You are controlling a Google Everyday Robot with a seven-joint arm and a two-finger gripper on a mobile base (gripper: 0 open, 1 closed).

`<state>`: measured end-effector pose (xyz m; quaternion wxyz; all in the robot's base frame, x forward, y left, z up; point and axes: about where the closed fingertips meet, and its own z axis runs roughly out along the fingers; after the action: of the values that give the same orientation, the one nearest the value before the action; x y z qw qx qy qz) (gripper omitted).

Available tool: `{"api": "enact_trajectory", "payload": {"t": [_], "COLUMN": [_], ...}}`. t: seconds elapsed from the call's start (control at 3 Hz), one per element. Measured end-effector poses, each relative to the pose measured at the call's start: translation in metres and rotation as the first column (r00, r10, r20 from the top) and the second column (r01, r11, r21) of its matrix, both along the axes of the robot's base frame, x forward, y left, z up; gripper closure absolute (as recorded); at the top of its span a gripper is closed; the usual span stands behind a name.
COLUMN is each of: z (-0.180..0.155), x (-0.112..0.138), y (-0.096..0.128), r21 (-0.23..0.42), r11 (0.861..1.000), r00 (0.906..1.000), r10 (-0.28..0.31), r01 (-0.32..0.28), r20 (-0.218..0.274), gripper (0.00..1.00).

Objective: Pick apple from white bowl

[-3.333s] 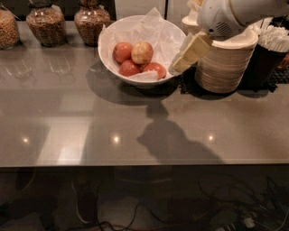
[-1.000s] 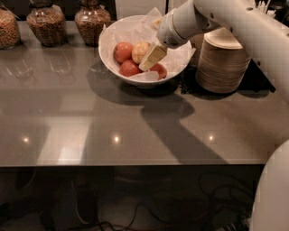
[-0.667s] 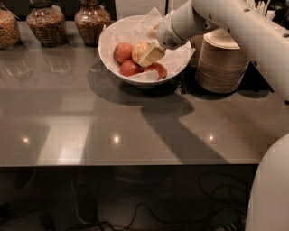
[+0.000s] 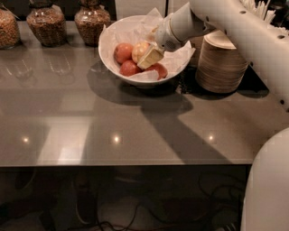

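Observation:
The white bowl [image 4: 110, 49], lined with crinkled white paper, stands at the back middle of the grey table. It holds the pale yellowish apple [image 4: 138, 49] at its centre, with three darker red apples [image 4: 123, 52] around it. My gripper [image 4: 149, 57] reaches down from the upper right into the bowl. Its beige tip lies against the right side of the pale apple and covers part of it. The apple rests in the bowl among the others.
A stack of beige disposable bowls [image 4: 220, 63] stands right of the white bowl, under my arm. Glass jars of grain [image 4: 45, 23] line the back left. A cup of utensils [image 4: 258, 8] is at the back right. The table's front edge [image 4: 126, 163] runs below.
The gripper has moved left from above the stacked bowls down into the white bowl. Over the last second it has shifted slightly closer onto the pale apple.

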<state>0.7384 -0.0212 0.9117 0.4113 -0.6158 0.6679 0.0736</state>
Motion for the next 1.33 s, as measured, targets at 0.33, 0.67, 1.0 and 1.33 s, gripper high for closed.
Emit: {"api": "enact_trajectory", "payload": {"t": [0.33, 0.67, 1.0, 1.33], "z": [-0.006, -0.007, -0.002, 0.017], "x": [-0.002, -0.004, -0.006, -0.009], "y": [0.006, 0.01, 0.01, 0.0], "r21": [0.002, 0.004, 0.011, 0.031], "r11": [1.0, 1.0, 1.0, 0.999], "r00": [0.9996, 0.9989, 0.999, 0.9999], "r10": [0.016, 0.027, 0.026, 0.007], "r01": [-0.016, -0.027, -0.026, -0.007], "r20": [-0.023, -0.037, -0.037, -0.01], "gripper": [0.37, 0.56, 0.79, 1.0]}}
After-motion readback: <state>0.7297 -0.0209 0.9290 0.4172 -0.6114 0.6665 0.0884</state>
